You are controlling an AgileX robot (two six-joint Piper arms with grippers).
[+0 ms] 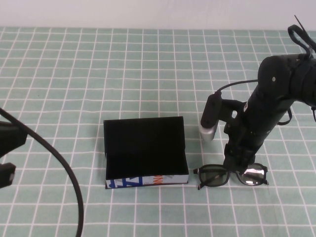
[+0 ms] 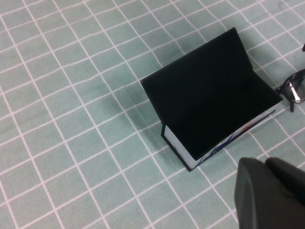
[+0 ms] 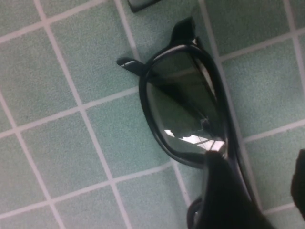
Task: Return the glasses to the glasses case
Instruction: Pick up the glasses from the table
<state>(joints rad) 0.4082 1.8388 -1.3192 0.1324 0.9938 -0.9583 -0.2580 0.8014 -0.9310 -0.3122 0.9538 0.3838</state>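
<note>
Glasses beside open glasses case

Desk covered with a pale green cloth gridded in white lines. Directly on it, near the front edge: open glasses case, black inside, flap lid raised at the back, white front edge with blue and orange print. Just beside the case on its right, apart from it: glasses, black thick rims, dark lenses, resting on the cloth.

Glasses bridge hidden behind right hand; left hand prob. cropped at frame edge.
</note>
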